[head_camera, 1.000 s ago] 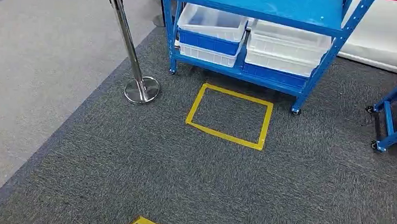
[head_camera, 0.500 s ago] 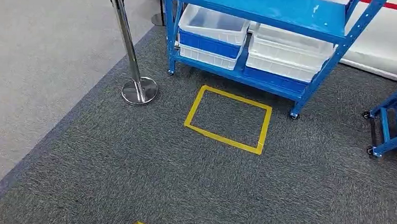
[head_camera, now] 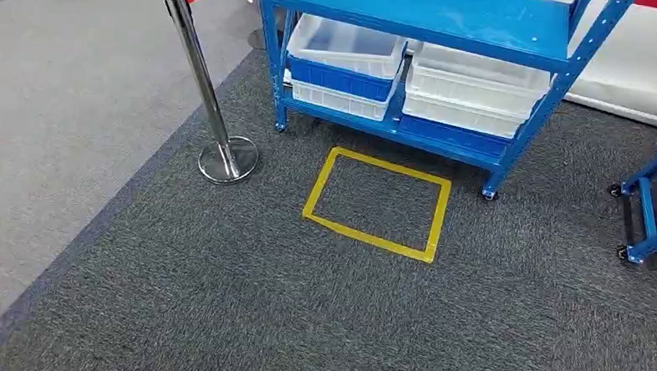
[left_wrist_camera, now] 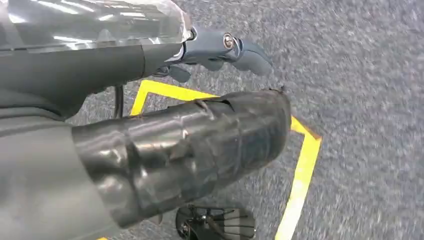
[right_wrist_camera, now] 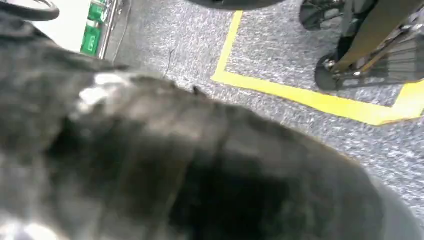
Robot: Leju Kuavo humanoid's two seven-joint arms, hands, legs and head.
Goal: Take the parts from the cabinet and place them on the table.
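Fingers [left_wrist_camera: 250, 55] on the left hand [left_wrist_camera: 150, 150] hang over carpet in the left wrist view, grey and slightly bent, with nothing between them that I can make out. I cannot tell whether they count as apart or together. The right hand [right_wrist_camera: 175, 165] is a dark blur in its wrist view, so I cannot tell its fingers' state either.

My reference is the cabinet [head_camera: 433, 14], a blue rack on castors. It stands straight ahead of me and a little to the right, its long side running across my view. On its low shelf are two stacks of bins side by side: the left stack [head_camera: 348, 48] near the rack's left post and the right stack [head_camera: 480, 83] beside it. The parts should be in those bins, but from here I cannot see any.

On the carpet just in front of the cabinet is a yellow tape square [head_camera: 368, 236], lying between me and the shelf. A chrome post [head_camera: 201, 80] stands off the cabinet's left corner, and a second blue frame [head_camera: 650, 208] sits well off its right end.

As I judge it, both hands are well short of the bins, which lie forward of them beyond the square. Neither hand is clearly nearer, though the rack's offset slightly favours the right arm.
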